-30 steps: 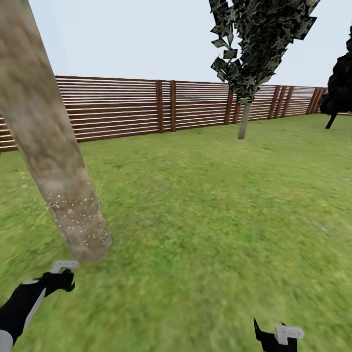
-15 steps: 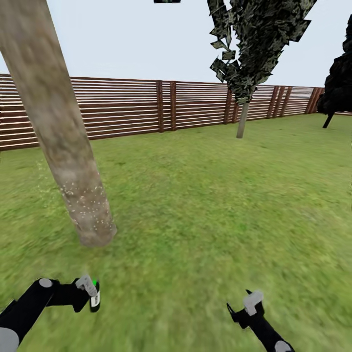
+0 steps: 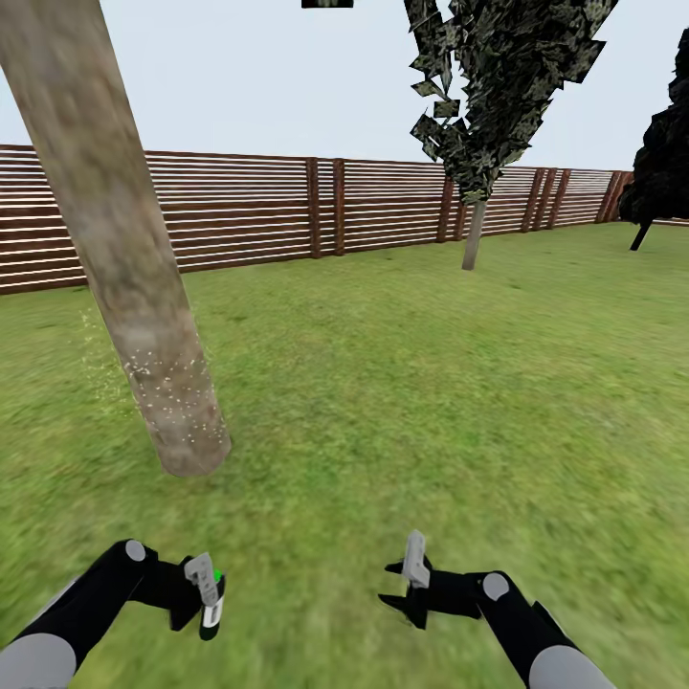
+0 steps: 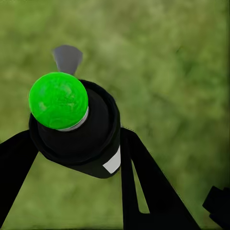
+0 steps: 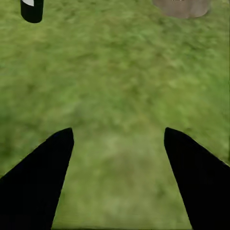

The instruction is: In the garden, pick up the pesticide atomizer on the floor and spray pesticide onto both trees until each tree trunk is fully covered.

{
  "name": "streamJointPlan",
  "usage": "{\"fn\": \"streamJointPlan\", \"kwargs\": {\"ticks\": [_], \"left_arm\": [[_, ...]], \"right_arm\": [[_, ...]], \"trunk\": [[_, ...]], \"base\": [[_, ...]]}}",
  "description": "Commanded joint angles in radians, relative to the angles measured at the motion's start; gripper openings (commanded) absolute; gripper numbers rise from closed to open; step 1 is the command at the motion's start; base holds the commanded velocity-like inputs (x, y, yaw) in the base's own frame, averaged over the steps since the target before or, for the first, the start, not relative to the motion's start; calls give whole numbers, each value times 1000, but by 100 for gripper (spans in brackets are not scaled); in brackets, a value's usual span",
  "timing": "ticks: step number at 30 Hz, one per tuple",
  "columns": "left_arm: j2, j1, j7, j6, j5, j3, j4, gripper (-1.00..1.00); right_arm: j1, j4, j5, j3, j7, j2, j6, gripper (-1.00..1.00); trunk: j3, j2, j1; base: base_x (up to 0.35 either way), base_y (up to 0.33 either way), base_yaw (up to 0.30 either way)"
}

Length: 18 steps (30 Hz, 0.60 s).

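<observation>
A thick grey-beige trunk (image 3: pixel 124 258) leans across the left of the head view, rising from the lawn (image 3: pixel 431 383) with white-yellow pesticide specks (image 3: pixel 177 402) dotting its lower part near the flared base; a faint haze of specks hangs just to its left over the grass; the left hand (image 3: pixel 204 595) is closed around the atomizer (image 3: pixel 212 603), a black cylinder with a white label patch and a bright green cap, held low over the grass short of the trunk; in the left wrist view the green cap (image 4: pixel 58 99) tops the black body (image 4: pixel 81 134), with dark fingers (image 4: pixel 143 182) flanking it on both sides; the right hand (image 3: pixel 411 586) hangs open and empty over the lawn beside it, its two black fingers (image 5: pixel 36 177) set wide apart in the right wrist view, the trunk base (image 5: pixel 181 7) and the atomizer's bottom end (image 5: pixel 32 10) showing beyond them; a brown slat fence (image 3: pixel 383 206) closes the lawn behind; a thin-trunked tree (image 3: pixel 474 234) with dark blocky leaves stands before it; a near-black tree (image 3: pixel 660 163) stands at the far right.
</observation>
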Motion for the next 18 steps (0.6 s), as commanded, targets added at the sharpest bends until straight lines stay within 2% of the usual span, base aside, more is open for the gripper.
{"fn": "streamJointPlan", "kwargs": {"ticks": [1,2,6,8,10,12,13,18], "left_arm": [[-2,-2,-4,11,-5,-3,-2,-100],[-7,-3,-4,11,-8,-4,-2,-100],[-47,-3,-4,9,-14,-8,-2,-100],[-60,-4,-4,9,-13,-28,-2,-100],[-86,-6,-4,10,-14,-44,-2,-100],[-101,-16,-4,11,-17,-77,-2,-100],[-103,-18,-4,11,-16,-92,-2,-100],[-118,-20,-4,12,-16,-110,-2,-100]], "right_arm": [[-1,-5,8,-3,8,3,-1,-100],[-1,-8,8,-1,9,10,1,-100],[-1,-13,10,4,11,66,2,-100],[-1,-13,10,5,12,76,2,-100],[-1,-13,11,18,12,99,2,-100],[-1,-13,10,79,12,105,2,-100],[-1,-13,10,94,12,107,2,-100],[-1,-14,8,110,12,110,2,-100]], "trunk": [[-1,0,0],[-1,0,0],[-1,0,0],[-1,0,0],[-1,0,0],[-1,0,0],[-1,0,0],[-1,0,0]], "base": [[0,0,0],[0,0,0],[0,0,0],[0,0,0],[0,0,0],[0,0,0],[0,0,0],[0,0,0]]}}
